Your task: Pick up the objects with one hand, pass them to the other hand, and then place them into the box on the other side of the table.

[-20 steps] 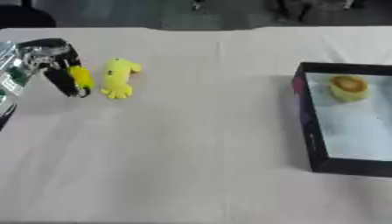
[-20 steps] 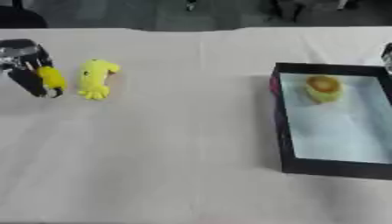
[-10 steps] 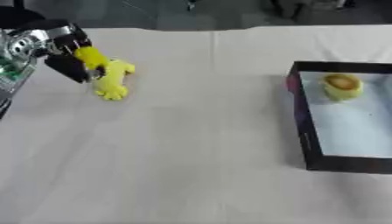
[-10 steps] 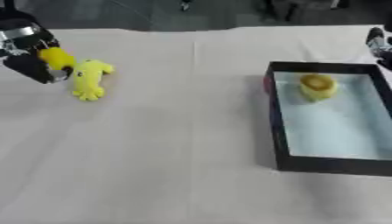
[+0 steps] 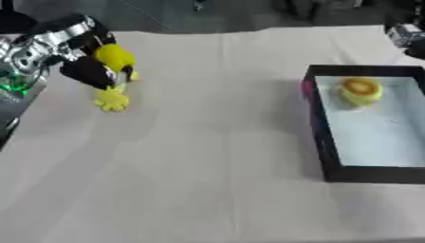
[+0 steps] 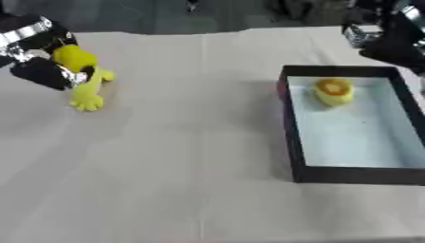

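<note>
Yellow toy (image 5: pixel 114 76): we see it lying near the table's far left corner, its upper part hidden behind the hand, its lower end resting on the cloth.
Left hand (image 5: pixel 83 57): fingers curled round another yellow object.
Right hand (image 6: pixel 397 38): it shows dark at the far right corner, above the box; we cannot tell how its fingers stand.
Box (image 6: pixel 291 142): black-walled, pale inside, along the table's right edge.
Round yellow object (image 6: pixel 333 91): it lies in the box's far end.
Table (image 5: pixel 207 166): covered with a pale cloth.
</note>
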Motion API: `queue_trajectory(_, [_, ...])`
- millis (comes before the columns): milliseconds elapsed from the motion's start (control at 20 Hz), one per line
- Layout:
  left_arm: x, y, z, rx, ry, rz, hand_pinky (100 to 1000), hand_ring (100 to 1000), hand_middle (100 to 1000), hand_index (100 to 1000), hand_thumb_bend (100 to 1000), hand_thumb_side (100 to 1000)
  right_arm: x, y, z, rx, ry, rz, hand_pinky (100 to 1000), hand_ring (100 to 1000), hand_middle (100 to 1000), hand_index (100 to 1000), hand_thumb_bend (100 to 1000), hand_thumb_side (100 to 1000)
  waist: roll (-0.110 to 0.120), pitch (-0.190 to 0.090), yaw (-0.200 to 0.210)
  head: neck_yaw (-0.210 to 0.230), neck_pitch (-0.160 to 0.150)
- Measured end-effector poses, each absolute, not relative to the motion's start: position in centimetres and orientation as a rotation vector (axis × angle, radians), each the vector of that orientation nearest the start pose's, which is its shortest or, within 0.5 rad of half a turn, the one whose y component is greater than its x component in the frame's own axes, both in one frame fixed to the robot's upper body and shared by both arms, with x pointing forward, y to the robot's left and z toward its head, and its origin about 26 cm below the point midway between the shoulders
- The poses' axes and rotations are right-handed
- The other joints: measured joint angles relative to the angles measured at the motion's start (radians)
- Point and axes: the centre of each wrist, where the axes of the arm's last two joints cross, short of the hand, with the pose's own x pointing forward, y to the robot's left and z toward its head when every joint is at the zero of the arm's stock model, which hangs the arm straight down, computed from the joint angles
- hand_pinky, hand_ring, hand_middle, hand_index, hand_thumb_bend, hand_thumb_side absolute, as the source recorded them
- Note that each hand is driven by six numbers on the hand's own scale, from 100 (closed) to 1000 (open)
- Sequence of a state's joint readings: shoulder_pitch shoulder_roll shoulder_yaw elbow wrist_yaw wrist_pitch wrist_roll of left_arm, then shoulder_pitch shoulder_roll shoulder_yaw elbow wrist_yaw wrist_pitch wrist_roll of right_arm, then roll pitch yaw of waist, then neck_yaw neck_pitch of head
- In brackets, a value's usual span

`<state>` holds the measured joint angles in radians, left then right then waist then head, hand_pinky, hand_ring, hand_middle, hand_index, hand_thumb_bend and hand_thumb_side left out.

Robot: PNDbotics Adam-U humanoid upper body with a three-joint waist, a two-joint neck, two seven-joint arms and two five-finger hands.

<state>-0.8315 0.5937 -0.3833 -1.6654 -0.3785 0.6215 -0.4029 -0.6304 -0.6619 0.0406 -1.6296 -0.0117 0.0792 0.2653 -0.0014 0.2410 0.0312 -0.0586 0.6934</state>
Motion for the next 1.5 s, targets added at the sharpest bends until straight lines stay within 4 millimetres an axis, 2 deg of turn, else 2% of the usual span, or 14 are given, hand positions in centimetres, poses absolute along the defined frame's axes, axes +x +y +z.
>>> queue_trajectory(50, [37.2,19.2,27.5,0.624,-1.524,-1.101,760,583,503,431,100,100,37.2,-30.8,27.3,-0.348,-1.995,0.876,1000,1000,1000,1000,100,301,-0.002,0.0,0.0,-0.005,0.0])
queue_trajectory(100, [37.1,19.0,27.3,0.621,-1.538,-1.089,758,576,497,429,100,100,37.4,-30.3,27.5,-0.341,-1.996,0.896,1000,1000,1000,1000,100,325,-0.003,0.0,0.0,-0.008,0.0])
queue_trajectory(650, [36.5,16.7,25.2,0.573,-1.703,-0.998,751,527,473,433,100,100,38.7,-25.6,28.8,-0.207,-1.958,1.097,1000,1000,1000,1000,100,235,-0.013,0.0,-0.001,-0.042,0.008])
queue_trajectory(900, [36.3,15.8,24.5,0.558,-1.796,-0.994,750,528,474,433,100,100,39.4,-24.2,29.1,-0.103,-1.88,1.197,1000,1000,1000,1000,100,370,-0.015,-0.001,0.0,-0.046,0.009])
queue_trajectory(1100, [36.1,15.1,24.1,0.568,-1.853,-1.004,746,528,474,433,100,100,39.7,-23.2,29.2,0.003,-1.826,1.248,1000,1000,1000,1000,100,588,-0.018,-0.001,0.001,-0.049,0.009])
queue_trajectory(1300, [35.9,14.4,23.9,0.584,-1.919,-1.014,746,528,475,434,100,100,40.0,-22.1,29.1,0.13,-1.769,1.282,1000,1000,1000,1000,100,733,-0.018,-0.001,0.004,-0.053,0.009])
queue_trajectory(1500, [35.6,13.7,23.9,0.582,-1.986,-1.031,747,528,475,435,100,100,40.0,-21.1,29.1,0.248,-1.729,1.314,1000,1000,1000,1000,100,750,-0.019,-0.001,0.006,-0.056,0.009])
